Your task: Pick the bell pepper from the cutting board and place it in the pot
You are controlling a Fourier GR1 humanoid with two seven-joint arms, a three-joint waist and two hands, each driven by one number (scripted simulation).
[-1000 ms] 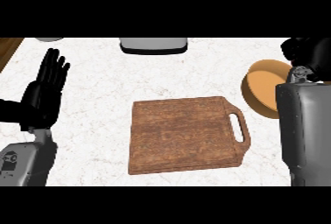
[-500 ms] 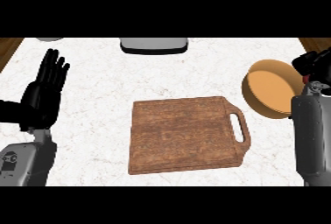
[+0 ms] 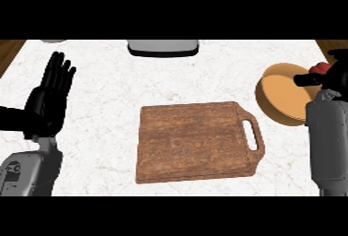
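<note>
Right forearm [image 3: 329, 143] sits a bit further toward the view's right edge vs. 1 s ago, so more of the pot [image 3: 284, 92] shows. The right hand [image 3: 327, 77] has shifted only slightly since 0.5 s ago and hangs by the pot's far-right rim. A bit of red, the bell pepper [image 3: 317, 68], now peeks out at that hand's upper left; less red showed 0.5 s ago. The hand's fingers are curled round the pepper, w/ most of it hidden behind them. Pepper is off the cutting board [image 3: 190, 143] and held up at the pot's rim, not resting inside the pot. Can't tell if hand or pepper touches the rim.

Board, pot and left hand [image 3: 48, 99] are where they were. The left hand rests open at the view's left, fingers straight and pointing up, holding nothing, w/ its grey forearm [image 3: 27, 175] below it.

Board lies mid-counter [image 3: 108, 138] w/ nothing on it, its handle [image 3: 259, 133] toward the pot, near it but apart. Pot looks tan inside, and the right forearm covers its lower-right edge. A grey-and-black item [image 3: 163, 47] is cut off by the view's top edge, well apart from the board.
</note>
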